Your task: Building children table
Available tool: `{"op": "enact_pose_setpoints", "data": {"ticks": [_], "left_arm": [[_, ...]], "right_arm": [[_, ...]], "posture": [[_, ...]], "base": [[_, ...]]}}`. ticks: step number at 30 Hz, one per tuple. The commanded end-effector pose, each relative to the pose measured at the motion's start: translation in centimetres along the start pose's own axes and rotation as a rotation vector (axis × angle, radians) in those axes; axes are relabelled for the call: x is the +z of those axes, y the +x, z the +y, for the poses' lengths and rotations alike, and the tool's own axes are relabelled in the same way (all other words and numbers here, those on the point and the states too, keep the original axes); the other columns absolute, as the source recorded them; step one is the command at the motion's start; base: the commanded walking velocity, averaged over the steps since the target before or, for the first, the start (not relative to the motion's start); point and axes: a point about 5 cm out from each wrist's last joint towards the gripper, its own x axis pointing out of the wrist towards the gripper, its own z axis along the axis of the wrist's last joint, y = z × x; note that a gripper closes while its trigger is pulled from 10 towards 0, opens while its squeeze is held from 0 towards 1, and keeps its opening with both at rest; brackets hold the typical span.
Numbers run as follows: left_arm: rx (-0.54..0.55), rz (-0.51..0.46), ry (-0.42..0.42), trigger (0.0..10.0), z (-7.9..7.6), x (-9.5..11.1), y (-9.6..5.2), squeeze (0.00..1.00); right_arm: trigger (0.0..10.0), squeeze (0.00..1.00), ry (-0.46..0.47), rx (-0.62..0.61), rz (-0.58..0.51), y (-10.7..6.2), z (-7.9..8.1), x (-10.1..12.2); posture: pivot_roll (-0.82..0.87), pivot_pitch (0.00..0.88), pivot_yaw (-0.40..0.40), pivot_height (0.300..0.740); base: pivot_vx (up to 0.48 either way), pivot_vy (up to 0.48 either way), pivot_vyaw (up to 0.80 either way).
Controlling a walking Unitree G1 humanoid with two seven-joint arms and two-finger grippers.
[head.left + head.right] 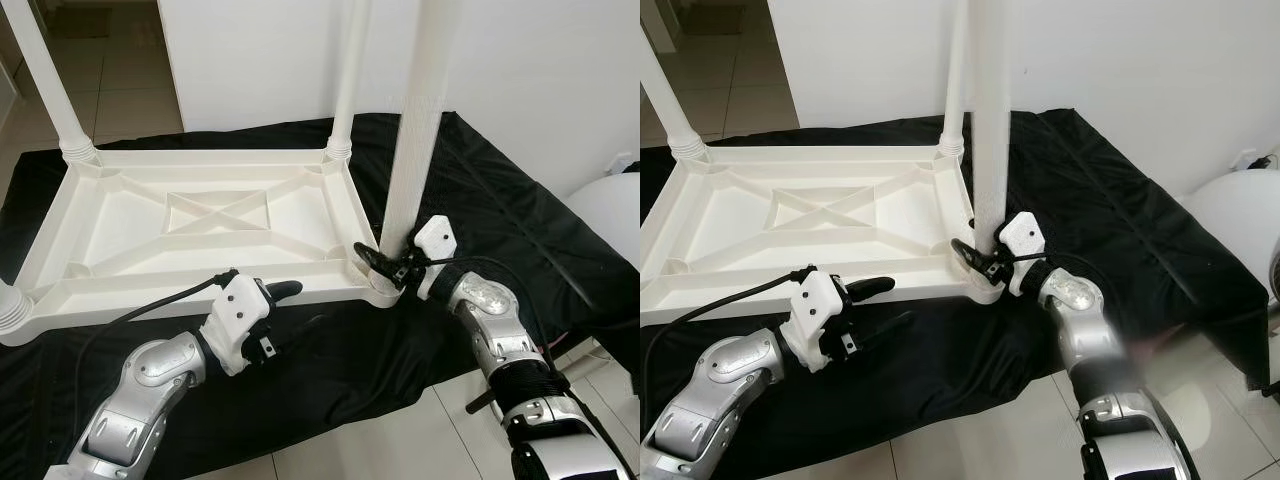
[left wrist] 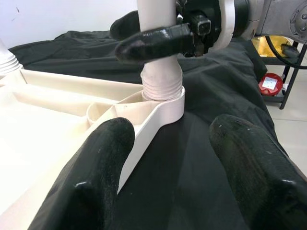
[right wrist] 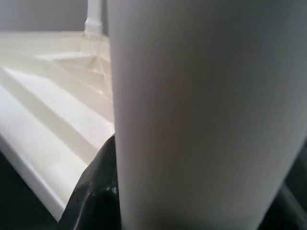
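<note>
Black glossy sheeting (image 1: pixel 480 190) covers a raised table on a pale tiled floor (image 1: pixel 400 440) in front of a white wall (image 1: pixel 520 70), and on it lies the upturned white plastic children's table top (image 1: pixel 200 225), ribbed underside facing up.

At its near right corner the right gripper (image 1: pixel 385 262) has its two black fingers closed around the foot of a white plastic table leg (image 1: pixel 415 130) that stands upright in the round corner socket (image 2: pixel 165 98). The left wrist view shows one finger lying across the front of the leg just above its threaded end, the other finger behind it and mostly hidden. The right wrist view is taken up by the blurred pale leg, with dark finger edges at either side. The leg's top runs out of the frame, so its full length cannot be seen.

The left gripper (image 1: pixel 290 310) hovers low over the sheeting just beside the table top's near edge, its fingers spread apart and empty, pointing toward the same corner.

Two more white legs stand in the far corners, one at the far left (image 1: pixel 50 80) and one at the far right (image 1: pixel 350 80), both cut off at the top. A ridged white collar (image 1: pixel 12 312) shows at the near left corner, mostly out of frame. The table top's recessed panels, crossed by diagonal ribs, hold nothing. A rounded white object (image 1: pixel 610 205) at the right edge is too cropped to identify.
</note>
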Motion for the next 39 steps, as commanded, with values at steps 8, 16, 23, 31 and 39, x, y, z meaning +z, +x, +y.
{"op": "enact_pose_setpoints", "data": {"ticks": [8, 16, 23, 31, 39], "left_arm": [[0.006, 0.01, 0.003, 10.0, 0.2, -0.2, -0.2, 0.0], [0.007, 0.013, 0.004, 10.0, 0.2, -0.2, -0.3, 0.0], [0.009, 0.014, 0.006, 10.0, 0.2, -0.1, -0.4, 0.0], [0.012, 0.014, 0.004, 10.0, 0.3, -0.1, -0.4, 0.0], [0.008, 0.015, 0.004, 10.0, 0.2, -0.2, -0.4, 0.0]], "right_arm": [[10.0, 0.0, 0.277, -0.071, 0.067, -0.6, 0.4, -2.6], [10.0, 0.0, 0.281, -0.076, 0.093, -0.3, 0.7, -3.0], [10.0, 0.0, 0.247, -0.095, 0.112, 0.2, 1.0, -2.9], [10.0, 0.0, 0.217, -0.196, 0.113, 1.4, 1.5, -2.1], [10.0, 0.0, 0.213, -0.244, 0.099, 1.6, 2.1, -2.0]], "posture": [[0.0, 0.07, -0.031, 0.74], [0.01, 0.068, -0.03, 0.74], [0.01, 0.07, -0.033, 0.74], [0.01, 0.071, -0.034, 0.74], [0.01, 0.072, -0.033, 0.74]], "base": [[0.0, 0.0, 0.0], [0.0, 0.0, 0.0], [0.0, 0.0, 0.0], [0.0, 0.0, 0.0], [0.0, 0.0, 0.0]]}}
